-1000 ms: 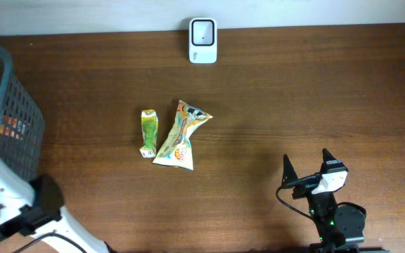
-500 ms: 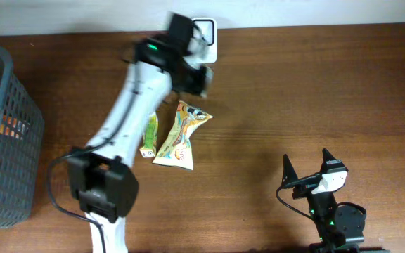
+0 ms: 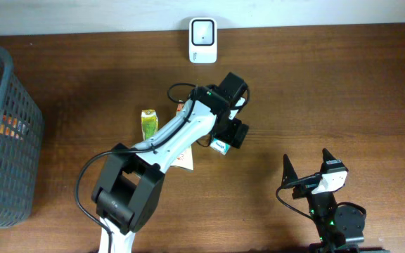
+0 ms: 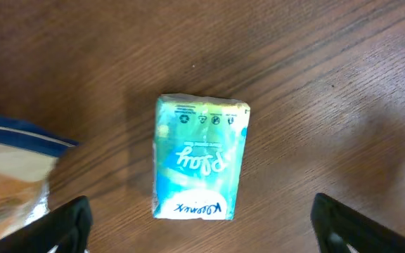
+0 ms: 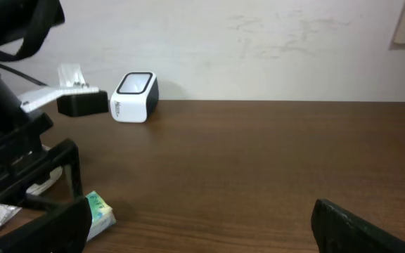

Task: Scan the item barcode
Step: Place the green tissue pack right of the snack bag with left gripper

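Our left gripper (image 4: pixel 201 221) hangs open over the tissue pack (image 4: pixel 200 157), one finger well clear on each side, gripping nothing. The pack lies flat on the table (image 3: pixel 329 84), on our side of the scanner (image 3: pixel 202 40), slightly to its right and well apart from it. Its printed face is up, and we can make out no barcode there. Nearer us than the scanner and just left of the pack lies a snack bag (image 4: pixel 9 176), and left of that a green sachet (image 3: pixel 148 126). Far to the scanner's left stands the basket (image 3: pixel 5 126). Our right gripper (image 3: pixel 306 158) is parked open, far from the scanner. Nothing faces the scanner window now. We judge the scan is done: grasping the pack, presenting it and setting it down are all behind us.
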`<state>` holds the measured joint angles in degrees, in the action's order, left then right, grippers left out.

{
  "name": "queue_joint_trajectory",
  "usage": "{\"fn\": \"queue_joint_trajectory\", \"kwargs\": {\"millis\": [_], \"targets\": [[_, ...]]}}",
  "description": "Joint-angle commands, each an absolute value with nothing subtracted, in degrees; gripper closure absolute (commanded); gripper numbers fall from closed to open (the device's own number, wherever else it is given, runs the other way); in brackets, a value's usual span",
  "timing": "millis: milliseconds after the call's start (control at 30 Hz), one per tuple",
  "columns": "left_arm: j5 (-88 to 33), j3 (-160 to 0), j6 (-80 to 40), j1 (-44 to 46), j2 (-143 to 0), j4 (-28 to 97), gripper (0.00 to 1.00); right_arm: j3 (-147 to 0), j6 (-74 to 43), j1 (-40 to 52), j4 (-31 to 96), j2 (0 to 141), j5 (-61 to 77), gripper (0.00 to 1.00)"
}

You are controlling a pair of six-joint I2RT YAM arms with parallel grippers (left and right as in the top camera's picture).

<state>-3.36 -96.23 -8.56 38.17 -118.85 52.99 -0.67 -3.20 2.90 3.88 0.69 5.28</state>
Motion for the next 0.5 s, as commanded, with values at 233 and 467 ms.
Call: {"fn": "queue_joint_trajectory", "kwargs": {"millis": [233, 467], "targets": [[3.49, -144.64, -8.56, 4.56, -112.9, 72.58, 0.0, -0.32, -3.51, 3.38, 4.05, 0.36, 5.58, 0.01], [5.87, -144.18, -21.82, -29.23, -114.45, 78.28, 0.01, -0.32, -3.49, 3.38, 4.08, 0.36, 5.58, 0.01]]}}
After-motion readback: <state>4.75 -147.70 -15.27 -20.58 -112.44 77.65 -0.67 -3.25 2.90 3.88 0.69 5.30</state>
